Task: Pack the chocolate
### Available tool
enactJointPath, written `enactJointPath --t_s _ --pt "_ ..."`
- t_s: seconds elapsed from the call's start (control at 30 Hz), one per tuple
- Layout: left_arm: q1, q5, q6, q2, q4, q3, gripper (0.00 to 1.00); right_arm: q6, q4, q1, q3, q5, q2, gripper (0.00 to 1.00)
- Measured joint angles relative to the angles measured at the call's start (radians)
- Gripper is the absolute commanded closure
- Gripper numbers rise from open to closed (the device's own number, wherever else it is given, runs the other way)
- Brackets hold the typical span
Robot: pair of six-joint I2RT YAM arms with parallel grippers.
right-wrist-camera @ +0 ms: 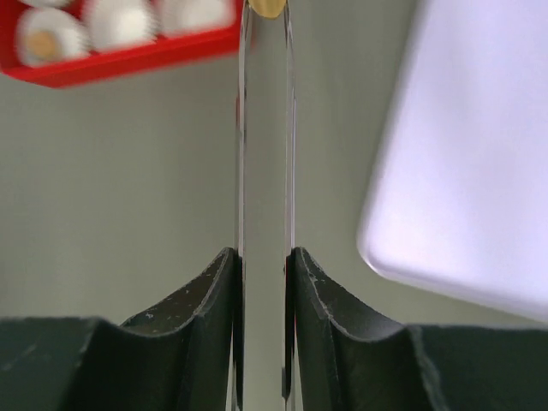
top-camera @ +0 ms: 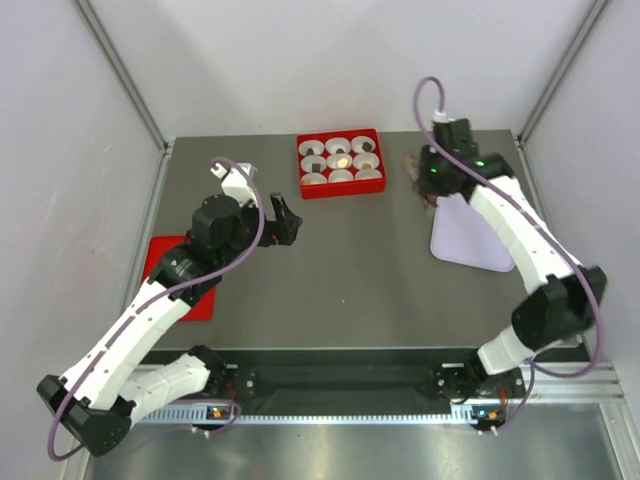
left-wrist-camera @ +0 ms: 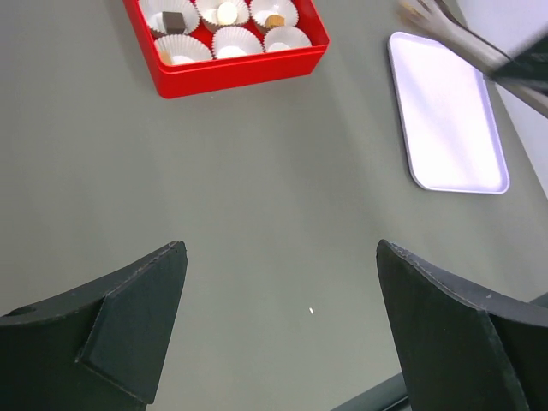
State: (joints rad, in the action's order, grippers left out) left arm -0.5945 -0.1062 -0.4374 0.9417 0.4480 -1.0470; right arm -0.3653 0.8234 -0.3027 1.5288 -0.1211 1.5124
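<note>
A red box point(top-camera: 340, 185) at the back of the table holds nine white paper cups. Some cups hold chocolate: dark pieces point(left-wrist-camera: 174, 21) and tan or cream ones. My right gripper point(right-wrist-camera: 264, 253) is shut on a pair of metal tongs point(right-wrist-camera: 242, 128). The tongs' tips pinch a tan chocolate point(right-wrist-camera: 265, 7) just right of the box point(right-wrist-camera: 128, 62). In the top view the right gripper point(top-camera: 425, 185) hovers between the box and a lavender tray point(top-camera: 470, 240). My left gripper point(top-camera: 283, 222) stands open over bare table, its fingers point(left-wrist-camera: 137, 317) wide apart and holding nothing.
The lavender tray point(left-wrist-camera: 449, 111) lies flat at the right, with nothing on it. A red lid point(top-camera: 165, 255) lies at the left edge, partly under the left arm. White walls close in the table on three sides.
</note>
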Motion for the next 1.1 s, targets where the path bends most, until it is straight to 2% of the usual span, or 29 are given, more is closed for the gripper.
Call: enactJointPath --t_s 0.23,0.4,1.1 --pt "0.004 -0.027 0.0 0.04 0.006 -0.027 0.04 0.023 -0.065 -0.197 0.309 -0.003 0.34 0.76" --pt "0.005 -0.043 0.0 0.053 0.009 -0.036 0.04 0.043 -0.082 -0.246 0.386 0.019 0.472 0.76" --pt "0.006 -0.052 0.003 0.065 0.016 -0.036 0.04 0.05 -0.099 -0.27 0.316 -0.004 0.505 0.69"
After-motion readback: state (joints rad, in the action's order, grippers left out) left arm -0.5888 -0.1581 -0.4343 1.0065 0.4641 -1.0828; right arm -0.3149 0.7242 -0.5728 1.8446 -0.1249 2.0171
